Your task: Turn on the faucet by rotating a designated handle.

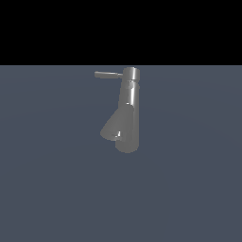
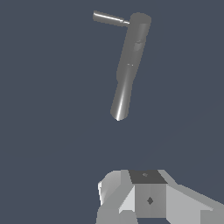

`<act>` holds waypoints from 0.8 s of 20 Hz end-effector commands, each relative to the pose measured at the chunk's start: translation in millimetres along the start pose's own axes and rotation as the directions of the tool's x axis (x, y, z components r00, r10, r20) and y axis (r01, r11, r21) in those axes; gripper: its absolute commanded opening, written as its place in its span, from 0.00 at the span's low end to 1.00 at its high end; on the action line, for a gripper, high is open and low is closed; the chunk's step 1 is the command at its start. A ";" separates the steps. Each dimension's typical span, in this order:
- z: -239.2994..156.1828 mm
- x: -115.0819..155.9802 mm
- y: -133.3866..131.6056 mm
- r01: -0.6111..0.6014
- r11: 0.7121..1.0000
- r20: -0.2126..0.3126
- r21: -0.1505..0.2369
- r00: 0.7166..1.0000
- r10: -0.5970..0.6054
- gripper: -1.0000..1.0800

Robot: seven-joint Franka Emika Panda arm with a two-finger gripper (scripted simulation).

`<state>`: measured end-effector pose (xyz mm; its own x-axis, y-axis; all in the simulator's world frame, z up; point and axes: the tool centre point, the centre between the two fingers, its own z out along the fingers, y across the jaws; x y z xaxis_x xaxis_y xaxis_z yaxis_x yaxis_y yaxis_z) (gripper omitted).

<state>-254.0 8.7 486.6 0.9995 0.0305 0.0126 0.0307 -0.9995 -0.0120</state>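
The floor (image 1: 47, 189) is a flat, uniform slate-blue surface filling the lower part of the exterior view, with a black band above it; the faucet (image 1: 128, 111) stands on it near the centre of that view, a grey brushed-metal column upright with a slight lean; its cone-shaped spout (image 1: 112, 128) branches off the lower part toward the exterior view's left and widens as it drops; the handle (image 1: 108, 74), a thin short rod, projects sideways from the top cap toward the exterior view's left, roughly level. In the wrist view the faucet (image 2: 129, 65) appears as a tilted column with the handle (image 2: 110, 18) sticking out of its cap. The gripper (image 2: 144, 199) shows only as pale blocky housing, well apart from the faucet and touching nothing; whether its jaws are parted or closed cannot be told; it does not appear in the exterior view.
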 end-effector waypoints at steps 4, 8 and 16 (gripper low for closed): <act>0.1 1.2 0.0 -0.006 1.000 0.000 -0.001 1.000 0.006 0.00; 0.4 6.3 0.1 -0.032 0.999 0.001 -0.004 0.999 0.032 0.00; 2.8 29.4 0.3 -0.145 0.989 0.004 -0.019 0.989 0.145 0.00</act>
<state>-230.0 9.2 484.8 0.9960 -0.0890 0.0079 -0.0890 -0.9960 0.0024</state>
